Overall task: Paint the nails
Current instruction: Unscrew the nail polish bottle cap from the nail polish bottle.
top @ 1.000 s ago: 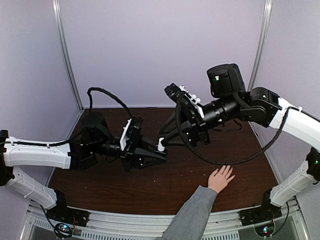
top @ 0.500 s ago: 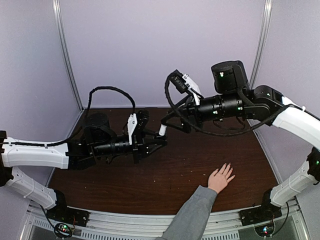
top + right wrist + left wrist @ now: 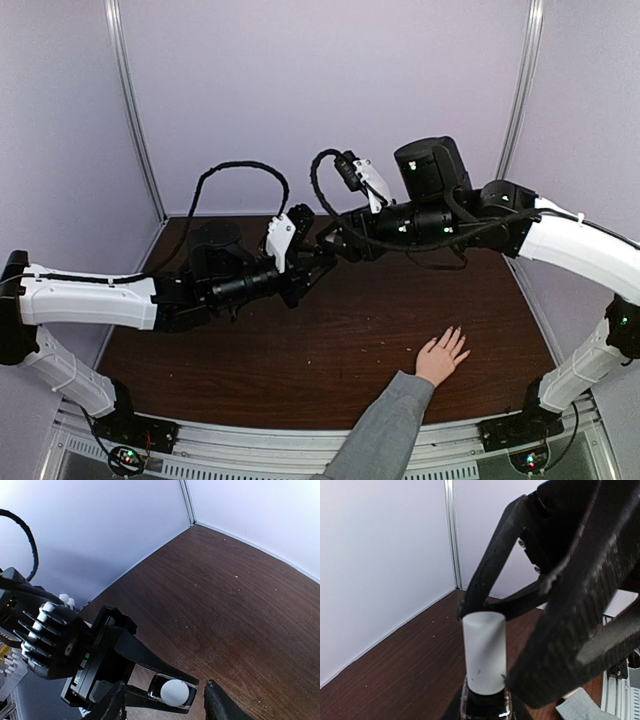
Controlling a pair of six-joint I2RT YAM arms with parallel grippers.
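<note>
A light-skinned hand (image 3: 440, 357) with a grey sleeve (image 3: 385, 430) lies flat on the table at the front right, fingers spread. Its nails (image 3: 458, 334) are too small to make out. My left gripper (image 3: 312, 265) is shut on a small dark polish bottle (image 3: 485, 702) with a white cap (image 3: 484, 652), held upright above the table. My right gripper (image 3: 330, 243) is open, and its fingers (image 3: 116, 700) straddle the cap (image 3: 174, 692) from above without closing on it. Both grippers hover well behind and left of the hand.
The dark wooden table (image 3: 350, 340) is walled by pale panels at the back and sides, with metal posts in the back corners. A black cable (image 3: 240, 180) loops above the left arm. A rail (image 3: 250, 455) runs along the near edge.
The left gripper has moved the bottle down and toward the back. The right gripper has moved toward the back and come over the cap. The hand has stayed still.
</note>
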